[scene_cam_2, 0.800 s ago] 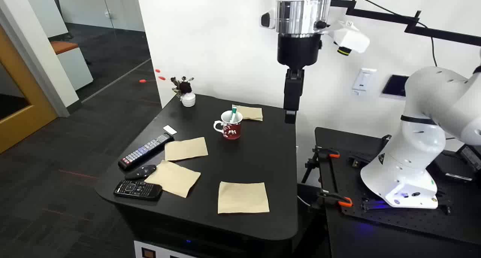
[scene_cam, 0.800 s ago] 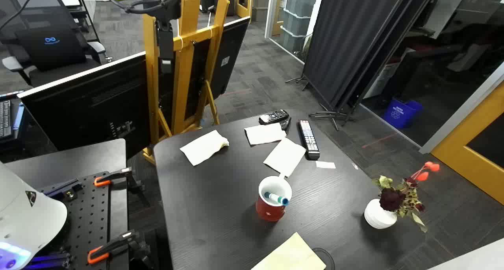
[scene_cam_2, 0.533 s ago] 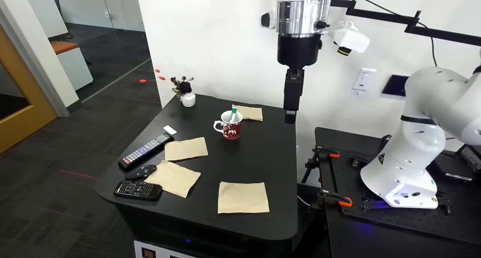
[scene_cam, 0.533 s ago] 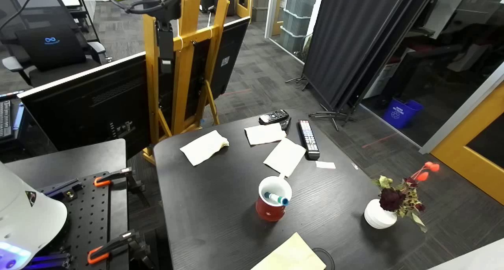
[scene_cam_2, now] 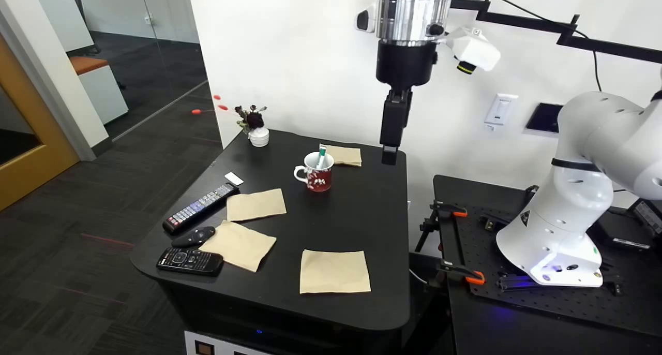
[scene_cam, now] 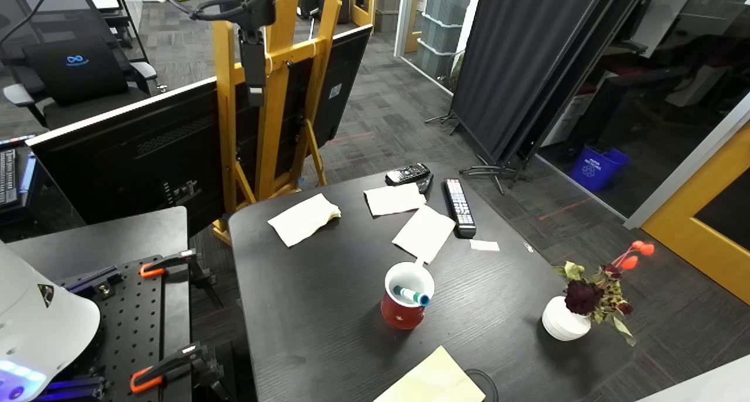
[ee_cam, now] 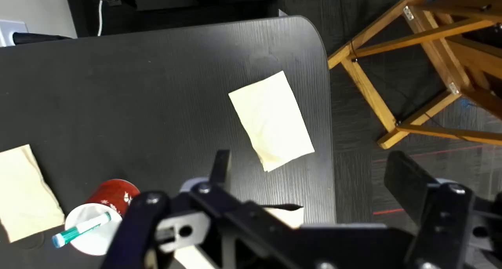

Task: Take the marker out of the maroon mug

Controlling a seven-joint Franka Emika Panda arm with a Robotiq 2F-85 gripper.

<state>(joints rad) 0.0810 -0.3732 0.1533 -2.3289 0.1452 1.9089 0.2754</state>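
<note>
The maroon mug (scene_cam: 402, 316) stands upright on the dark table in both exterior views (scene_cam_2: 319, 180), its white handle towards the remotes. The marker (scene_cam: 411, 295), white with a teal end, leans inside it; the teal end sticks out over the rim (scene_cam_2: 321, 157). Its lower end is inside the mug. In the wrist view the mug (ee_cam: 111, 194) and marker (ee_cam: 81, 229) are at the lower left, partly behind the gripper's linkage. My gripper (ee_cam: 310, 167) is open and empty, fingers wide apart. It points down, high above the table and off to the mug's side (scene_cam_2: 390, 156).
Folded tan napkins (scene_cam_2: 335, 272) lie around the table, one (scene_cam_2: 345, 156) behind the mug. Several black remotes (scene_cam_2: 201, 207) and a white card (scene_cam_2: 234, 178) lie along one edge. A white vase with flowers (scene_cam: 565, 320) stands at a corner. A wooden easel (ee_cam: 372, 92) stands beyond the table.
The arm with its gripper has shifted slightly sideways towards the mug, tilting a little. The mug, marker and other objects have not moved.
</note>
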